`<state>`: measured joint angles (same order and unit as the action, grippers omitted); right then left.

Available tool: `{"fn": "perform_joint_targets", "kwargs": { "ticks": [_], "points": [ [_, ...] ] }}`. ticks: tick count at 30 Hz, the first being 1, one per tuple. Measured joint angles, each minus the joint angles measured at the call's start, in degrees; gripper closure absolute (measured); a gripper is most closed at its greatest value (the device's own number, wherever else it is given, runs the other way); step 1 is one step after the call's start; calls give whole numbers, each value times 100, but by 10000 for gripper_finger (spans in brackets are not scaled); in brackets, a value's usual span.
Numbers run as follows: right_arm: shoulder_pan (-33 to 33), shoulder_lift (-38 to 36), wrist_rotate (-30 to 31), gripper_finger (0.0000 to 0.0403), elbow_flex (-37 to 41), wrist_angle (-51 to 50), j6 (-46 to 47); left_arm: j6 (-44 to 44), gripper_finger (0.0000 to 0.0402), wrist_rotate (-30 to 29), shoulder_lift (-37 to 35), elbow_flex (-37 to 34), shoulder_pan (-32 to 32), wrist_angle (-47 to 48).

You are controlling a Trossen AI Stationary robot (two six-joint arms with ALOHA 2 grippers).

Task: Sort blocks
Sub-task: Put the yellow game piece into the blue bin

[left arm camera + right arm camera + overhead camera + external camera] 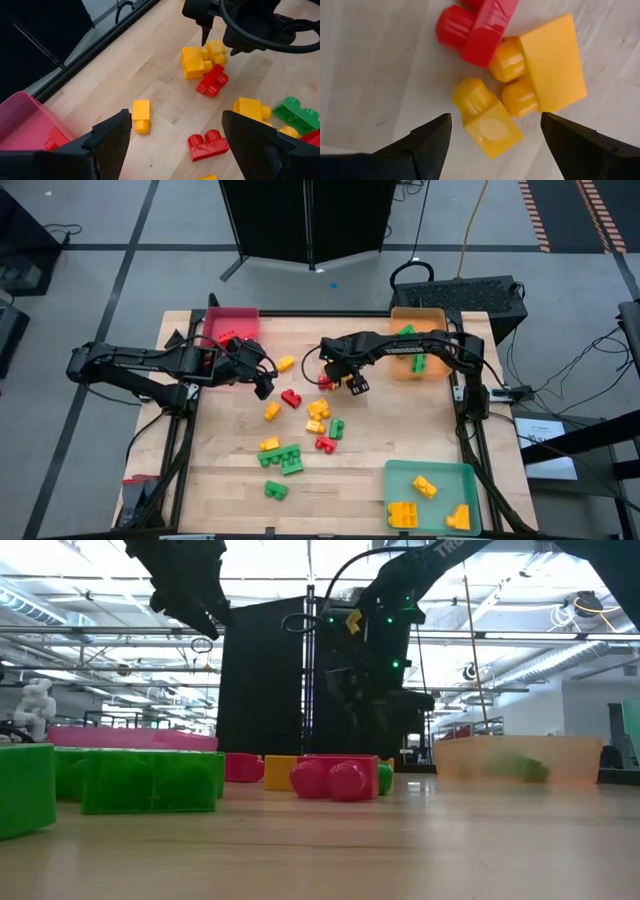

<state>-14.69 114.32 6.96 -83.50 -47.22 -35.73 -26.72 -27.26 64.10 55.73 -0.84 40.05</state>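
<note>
While the blocks (300, 430) lie scattered over the middle of the wooden table (230, 490), both arms lean in over them from the two sides. The right gripper (492, 131) hangs just above a little bunch of three blocks near the middle of the table. Its two fingers are spread wide and hold nothing. Right below it sits a small yellow block (487, 117). A bigger yellow block (547, 65) touches it on one side, and a red block (477, 27) lies just beyond them both.

The left gripper (172, 132) hovers near the red tray (232, 324), over the bare wood. Its fingers are spread wide too, and it holds nothing. A single yellow block (141, 115) lies out ahead of it, and a red two-stud block (207, 145) lies near that.

Some sorting looks done already. Yellow blocks sit in the teal tray (405, 475), green ones in the orange tray (432, 315), and a red one in the red tray. Many blocks are left on the table.

The step in hand seems to be picking up the small yellow block. The right gripper would need to go down so one finger is on each side, then squeeze. The other blocks sit so close that a finger could bump them.
</note>
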Motion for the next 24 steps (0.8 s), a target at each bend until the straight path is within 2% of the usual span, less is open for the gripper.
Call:
{"fn": "perform_joint_targets", "kwargs": {
  "ticks": [6, 16, 20, 24],
  "points": [
    [-25, 44, -243, 101, 0, -11, -85, -2, 91, 1, 0, 0, 0, -2],
    [-62, 398, -261, 107, 9, -262, 93, -153, 91, 2, 0, 0, -3, 0],
    [-57, 376, -266, 141, 6, -237, 285, -250, 91, 8, 0, 0, -5, -2],
    [-60, 380, -238, 208, 7, -197, 580, -295, 91, 8, 0, 0, -5, -2]
  ]
}}
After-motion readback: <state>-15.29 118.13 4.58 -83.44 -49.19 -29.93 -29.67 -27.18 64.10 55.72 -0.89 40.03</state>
